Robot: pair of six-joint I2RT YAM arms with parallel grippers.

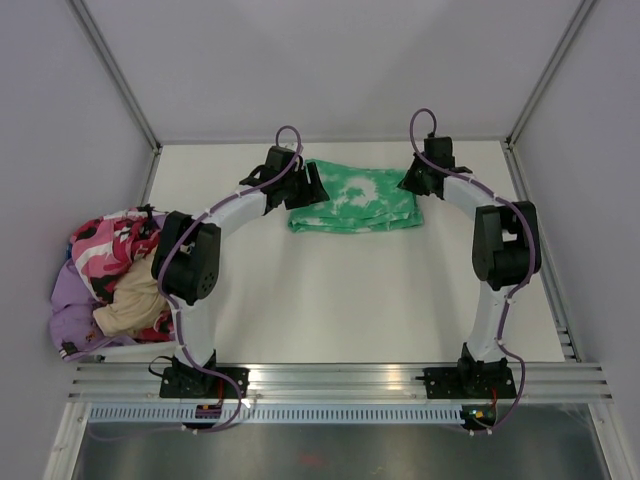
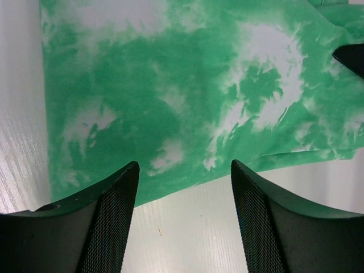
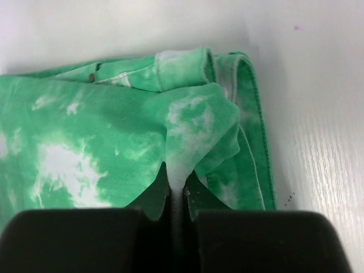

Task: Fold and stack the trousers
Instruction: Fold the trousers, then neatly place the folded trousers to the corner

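The trousers [image 1: 355, 208] lie folded into a flat bright green and white mottled rectangle at the back middle of the table. My left gripper [image 1: 312, 186] is at their left end and stands open. In the left wrist view, the left gripper [image 2: 183, 165] has only bare table and the near edge of the trousers [image 2: 170, 96] between its fingers. My right gripper [image 1: 413, 183] is at the right end. In the right wrist view, the right gripper [image 3: 178, 179] is shut on a pinched-up fold of the trousers [image 3: 102, 136]. A small dark button [image 3: 91, 75] shows at the waistband.
A pile of other clothes [image 1: 110, 285], pink, purple and cream, lies at the left edge of the white table [image 1: 330, 300]. White walls with metal frame posts enclose the back and sides. The arm bases sit on a rail [image 1: 340, 380] along the near edge.
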